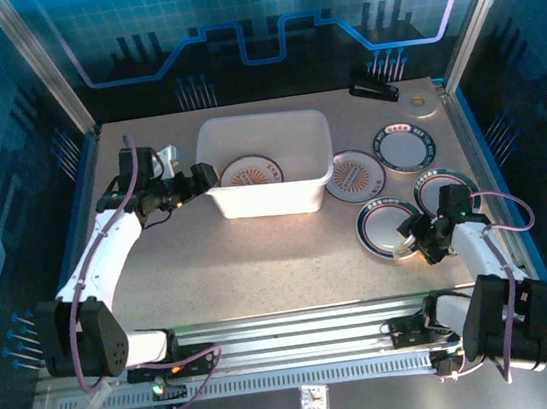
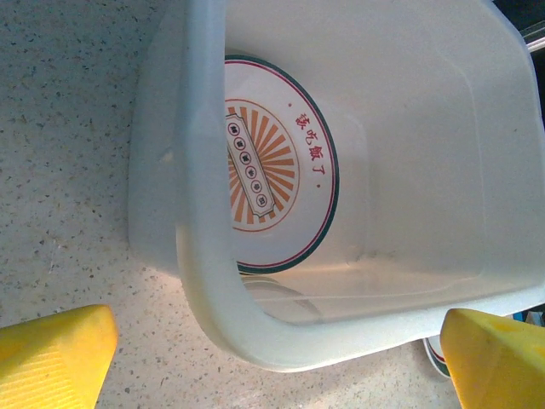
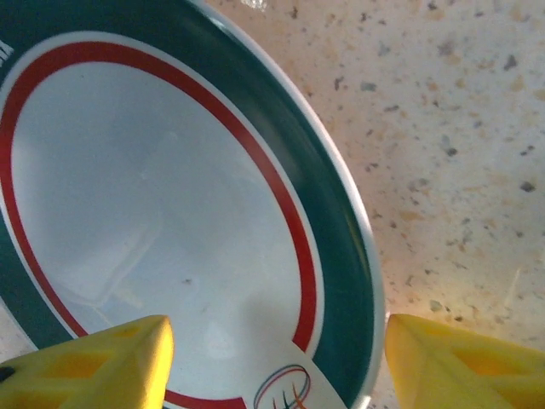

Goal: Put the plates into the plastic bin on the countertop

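The plastic bin [image 1: 258, 118] stands at the back middle of the countertop [image 1: 260, 257], with one orange-sunburst plate [image 1: 252, 174] lying flat inside. My left gripper [image 1: 207, 176] is open at the bin's left near corner. In the left wrist view its yellow fingers [image 2: 60, 358] flank the bin rim [image 2: 200, 213] without touching it, and the plate [image 2: 272, 170] shows inside. To the bin's right lie several green-rimmed plates [image 1: 355, 174], [image 1: 404, 145], [image 1: 442, 185]. My right gripper [image 1: 425, 240] straddles the near-right rim of the front plate [image 1: 390, 225]. One finger [image 3: 102, 366] is over that plate [image 3: 170, 213] and the other is outside the rim.
A black clip-like object [image 1: 373, 89] and a small tan disc [image 1: 418, 102] sit at the back right corner. Metal frame rails and blue walls edge the surface. The plate [image 1: 442, 185] nearest the right rail is partly covered by my right arm.
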Robot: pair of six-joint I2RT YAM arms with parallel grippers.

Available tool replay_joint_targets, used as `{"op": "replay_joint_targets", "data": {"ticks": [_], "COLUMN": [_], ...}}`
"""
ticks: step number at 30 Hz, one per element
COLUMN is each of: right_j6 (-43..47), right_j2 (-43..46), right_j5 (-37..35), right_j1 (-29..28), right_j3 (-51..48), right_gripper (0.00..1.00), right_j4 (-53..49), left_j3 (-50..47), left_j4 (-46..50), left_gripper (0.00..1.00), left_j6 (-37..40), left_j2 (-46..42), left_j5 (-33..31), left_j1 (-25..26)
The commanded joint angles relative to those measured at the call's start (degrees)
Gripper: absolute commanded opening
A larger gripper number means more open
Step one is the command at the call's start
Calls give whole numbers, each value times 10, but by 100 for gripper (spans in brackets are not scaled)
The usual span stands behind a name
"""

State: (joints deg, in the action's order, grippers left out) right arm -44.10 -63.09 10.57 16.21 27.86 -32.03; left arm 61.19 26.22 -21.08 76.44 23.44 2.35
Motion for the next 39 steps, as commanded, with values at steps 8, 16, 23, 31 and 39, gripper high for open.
{"op": "replay_joint_targets", "data": {"ticks": [8, 16, 23, 31, 39], "right_j6": [-12, -3, 9, 9, 7], "right_j2": [-25, -20, 15, 98, 181], "right_j5": [18, 18, 14, 20, 26], "right_j1": [4, 5, 5, 5, 6], "right_j3": [-29, -44, -52, -53, -20], "right_gripper": [57, 37, 22, 9, 0], "right_j4": [57, 69, 47, -26, -93], "left_j3": [-10, -14, -19, -17, -1], "left_j4": [-12, -9, -3, 4, 11], "left_gripper": [99, 98, 98, 98, 99], "left_j6": [-15, -16, -15, -16, -19], "left_j2": [-6, -8, -14, -23, -27], "left_j5": [5, 2, 2, 0, 0], "left_j1": [-4, -4, -4, -4, -4]}}
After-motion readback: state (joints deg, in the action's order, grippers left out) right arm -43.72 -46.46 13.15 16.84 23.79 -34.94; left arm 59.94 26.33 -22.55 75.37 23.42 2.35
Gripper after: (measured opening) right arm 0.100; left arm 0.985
